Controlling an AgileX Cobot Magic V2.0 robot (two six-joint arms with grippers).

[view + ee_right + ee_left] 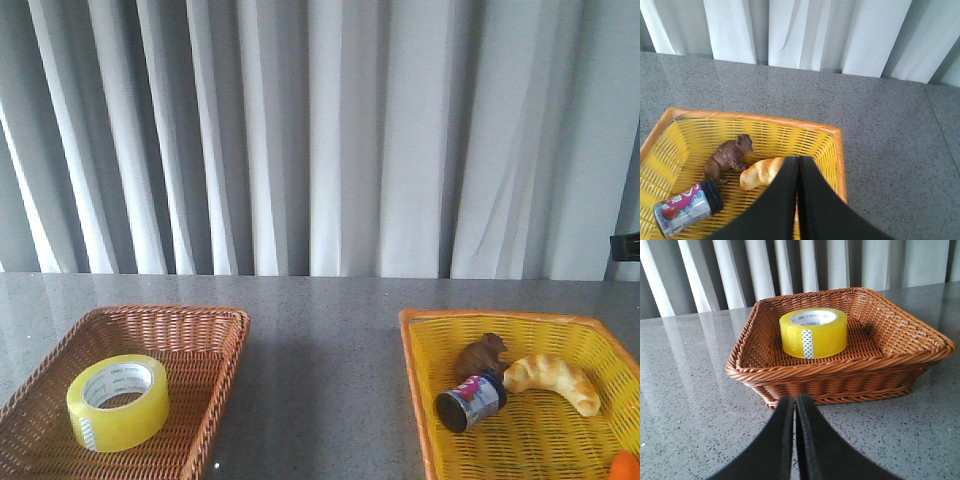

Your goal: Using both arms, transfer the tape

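brown wicker basket (205, 330) on grey tabletop (320, 330) | yellow basket (420, 400): brown toy animal (482, 354), lying jar (470, 400), croissant (553, 380) | pale curtain (320, 130) behind

The tape (813, 333) core reads "deli"; the jar (687, 208) label's letters stay illegible.

Soft, even daylight filters through the curtains (320, 140). The polished worktop (690, 370) mirrors pale streaks. Shadows are faint; focus slightly soft.

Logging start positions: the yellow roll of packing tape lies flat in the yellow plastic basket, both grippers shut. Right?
Wrong basket. The yellow roll of packing tape lies flat in the brown wicker basket, as the front view shows. Both the left gripper and the right gripper are shut.
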